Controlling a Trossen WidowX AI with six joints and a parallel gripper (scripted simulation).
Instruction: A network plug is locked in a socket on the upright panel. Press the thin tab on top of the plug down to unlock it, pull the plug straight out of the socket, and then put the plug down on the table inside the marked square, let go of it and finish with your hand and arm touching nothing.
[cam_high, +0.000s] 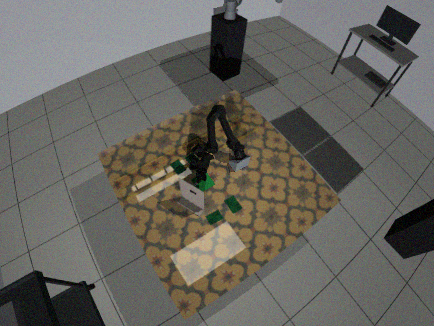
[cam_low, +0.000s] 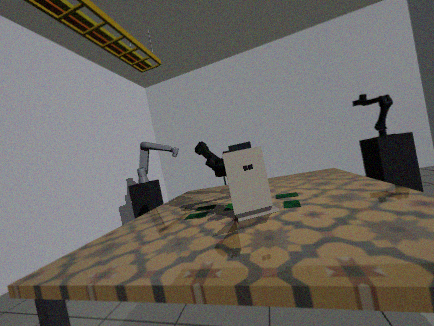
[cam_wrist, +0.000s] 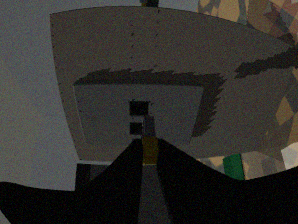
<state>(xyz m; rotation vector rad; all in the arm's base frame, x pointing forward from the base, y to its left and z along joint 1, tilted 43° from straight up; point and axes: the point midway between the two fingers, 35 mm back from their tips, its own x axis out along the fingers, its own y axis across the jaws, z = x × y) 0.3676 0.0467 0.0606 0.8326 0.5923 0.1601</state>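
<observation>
My gripper (cam_high: 201, 178) (cam_wrist: 148, 145) is shut on the plug (cam_wrist: 149, 126), a narrow grey and yellow piece between the fingertips in the wrist view. The upright panel (cam_high: 185, 187) (cam_low: 246, 190) (cam_wrist: 100, 42) stands before the fingers, pale in the top and exterior views. Its raised socket block (cam_wrist: 172, 102) shows two dark openings beside and above the plug's tip. The plug appears clear of the socket, with the panel a little way off. A bright green square (cam_high: 205, 182) (cam_low: 229, 206) lies on the table behind the panel, partly under the gripper. The panel hides the fingertips in the exterior view.
Several dark green patches lie around the panel, such as one patch (cam_high: 233, 204) (cam_low: 292, 204). A row of pale blocks (cam_high: 157, 176) lies beside the arm. A grey block (cam_high: 239, 163) is by the arm's lower end. A large pale rectangle (cam_high: 207, 252) shows on the patterned table (cam_high: 272, 215).
</observation>
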